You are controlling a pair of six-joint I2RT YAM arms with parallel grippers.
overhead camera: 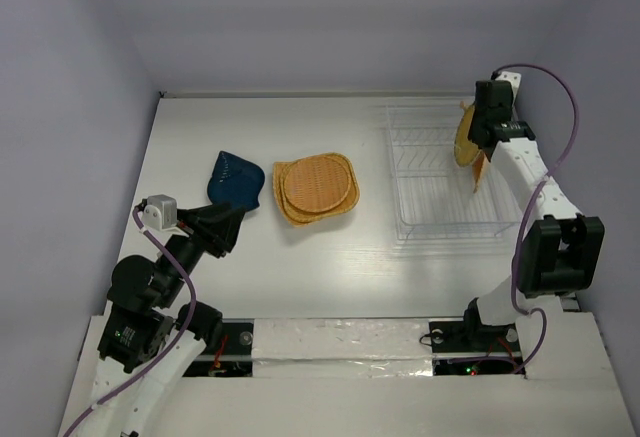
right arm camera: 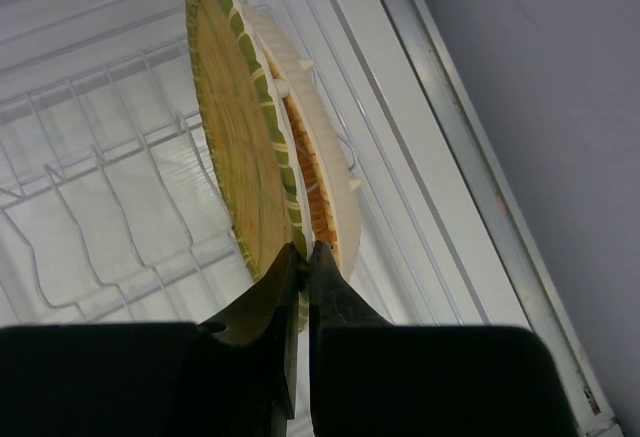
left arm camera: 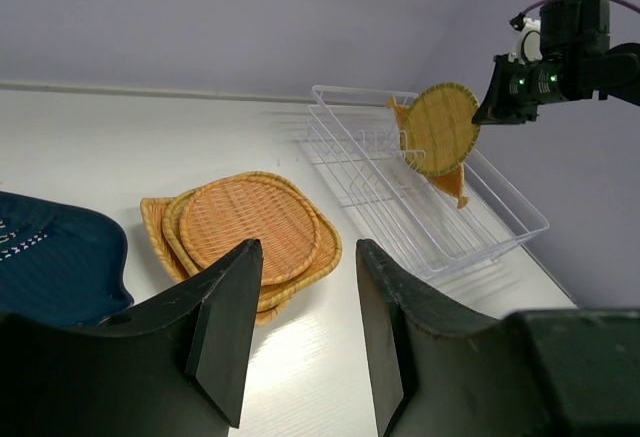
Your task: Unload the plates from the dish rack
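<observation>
**A:** What is sitting in the clear wire-grid dish rack [overhead camera: 440,225]?

**B:** Two plates are standing on edge at its far right corner. One is a round yellow-green woven plate [right arm camera: 235,157]. Pressing close behind it, toward the rack's right wall, is an orange leaf-shaped plate [right arm camera: 325,192].

**A:** Is anything gripping them?

**B:** The right jaws are pinching the yellow-green plate's rim, closed tight on it. I cannot tell whether the plate is resting on the wires.

**A:** And outside the rack?

**B:** A stack of orange rounded-square woven plates [overhead camera: 318,185] is lying flat on the white table [overhead camera: 330,257], left of the rack and apart from it. A dark blue textured plate [overhead camera: 236,179] is lying just beside that stack, on its left.

**A:** What are the left jaws doing?

**B:** They are hovering near the blue plate's near edge, standing partly open and holding nothing.
</observation>
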